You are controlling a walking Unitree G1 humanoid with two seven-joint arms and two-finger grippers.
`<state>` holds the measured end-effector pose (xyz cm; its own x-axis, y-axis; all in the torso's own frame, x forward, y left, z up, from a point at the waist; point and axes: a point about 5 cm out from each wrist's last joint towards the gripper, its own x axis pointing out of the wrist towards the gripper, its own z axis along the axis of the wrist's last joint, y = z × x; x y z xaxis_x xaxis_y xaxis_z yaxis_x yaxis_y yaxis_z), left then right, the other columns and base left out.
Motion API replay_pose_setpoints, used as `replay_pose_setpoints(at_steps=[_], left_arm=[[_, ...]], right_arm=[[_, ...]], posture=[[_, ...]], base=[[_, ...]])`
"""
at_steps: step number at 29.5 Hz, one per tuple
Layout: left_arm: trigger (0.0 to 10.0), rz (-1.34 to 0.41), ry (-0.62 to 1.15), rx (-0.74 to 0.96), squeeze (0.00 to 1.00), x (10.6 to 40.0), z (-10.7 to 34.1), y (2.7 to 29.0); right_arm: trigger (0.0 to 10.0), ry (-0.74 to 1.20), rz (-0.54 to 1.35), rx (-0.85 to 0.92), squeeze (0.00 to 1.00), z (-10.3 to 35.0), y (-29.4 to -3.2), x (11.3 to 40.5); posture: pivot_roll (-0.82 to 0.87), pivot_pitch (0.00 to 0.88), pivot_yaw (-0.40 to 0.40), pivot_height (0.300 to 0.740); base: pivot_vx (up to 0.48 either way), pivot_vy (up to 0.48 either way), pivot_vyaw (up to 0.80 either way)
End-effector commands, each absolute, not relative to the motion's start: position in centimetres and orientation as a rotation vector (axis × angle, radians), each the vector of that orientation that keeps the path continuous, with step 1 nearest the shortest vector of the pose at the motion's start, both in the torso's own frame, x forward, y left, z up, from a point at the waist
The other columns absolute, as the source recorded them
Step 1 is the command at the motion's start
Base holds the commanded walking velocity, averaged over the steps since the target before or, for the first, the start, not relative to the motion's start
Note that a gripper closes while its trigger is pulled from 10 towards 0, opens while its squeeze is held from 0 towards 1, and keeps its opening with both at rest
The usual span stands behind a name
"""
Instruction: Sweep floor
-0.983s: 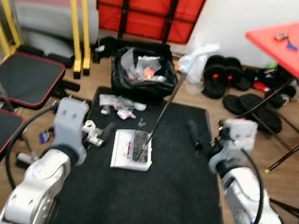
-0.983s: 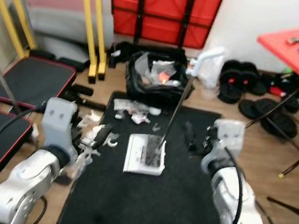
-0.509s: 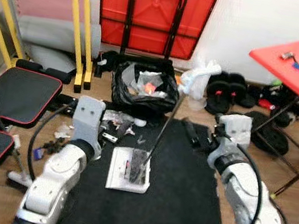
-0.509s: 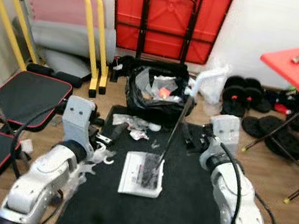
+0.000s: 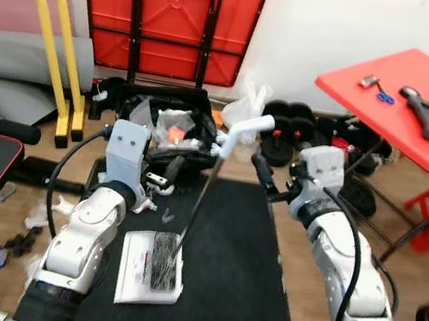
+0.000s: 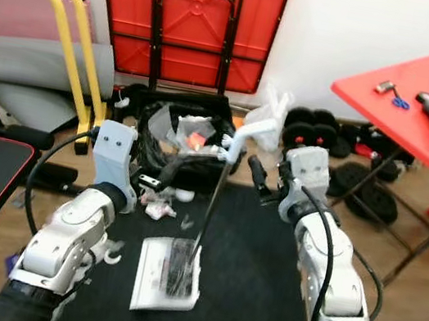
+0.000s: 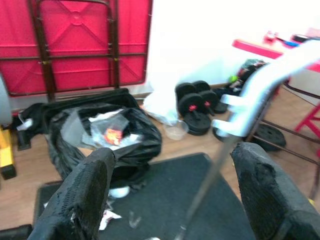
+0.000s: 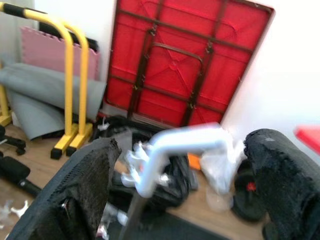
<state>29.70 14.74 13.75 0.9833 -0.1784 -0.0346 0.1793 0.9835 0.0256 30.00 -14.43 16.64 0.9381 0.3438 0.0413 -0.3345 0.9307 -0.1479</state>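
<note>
Apparently light and stiff, the white long-handled dustpan (image 5: 152, 257) offered its angled grip between both spread end effectors (image 8: 170, 190).

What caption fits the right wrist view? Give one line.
Open right gripper faces the white dustpan handle, with the black trash bag and folded red table behind.

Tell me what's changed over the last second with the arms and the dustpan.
Both arms have risen and reached forward: the right hand now sits open beside the dustpan's white handle, and the left hand is nearer the black trash bag. Neither grips anything. The camera shifted too. The dustpan still lies on the black mat.
</note>
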Motion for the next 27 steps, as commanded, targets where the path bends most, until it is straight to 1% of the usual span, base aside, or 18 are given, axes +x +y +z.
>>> replay_pose_setpoints(at_steps=[1,7,10,12,22,27], left_arm=[[10.0,-0.182,0.037,0.036,0.0,29.9,13.6,14.6],[10.0,-0.182,0.027,0.034,0.0,30.3,13.5,14.6],[10.0,-0.183,0.026,0.035,0.0,30.4,13.4,14.6],[10.0,-0.184,0.035,0.039,0.0,30.5,13.4,14.6],[10.0,-0.184,0.03,0.049,0.0,30.7,13.3,14.6],[10.0,-0.182,0.029,0.048,0.0,30.8,13.3,14.7]], right_arm=[[10.0,-0.061,0.342,-0.163,0.0,16.4,-14.8,30.1],[10.0,-0.073,0.402,-0.191,0.0,16.2,-14.4,30.0],[10.0,-0.056,0.472,-0.252,0.0,15.8,-13.8,29.6],[10.0,-0.051,0.522,-0.27,0.0,15.6,-13.3,29.2],[10.0,-0.048,0.549,-0.267,0.0,15.5,-13.3,29.1],[10.0,-0.06,0.539,-0.237,0.0,15.7,-13.6,29.1]], posture=[[-0.13,0.015,-0.159,0.74],[-0.14,0.014,-0.155,0.74],[-0.13,0.015,-0.154,0.74],[-0.13,0.017,-0.156,0.74],[-0.14,0.019,-0.157,0.74],[-0.14,0.021,-0.151,0.74]], base=[[0.277,0.0,0.0],[0.279,0.0,0.0],[0.24,0.0,0.8],[0.0,0.0,0.8],[0.0,0.0,0.8],[0.0,0.0,0.8]])
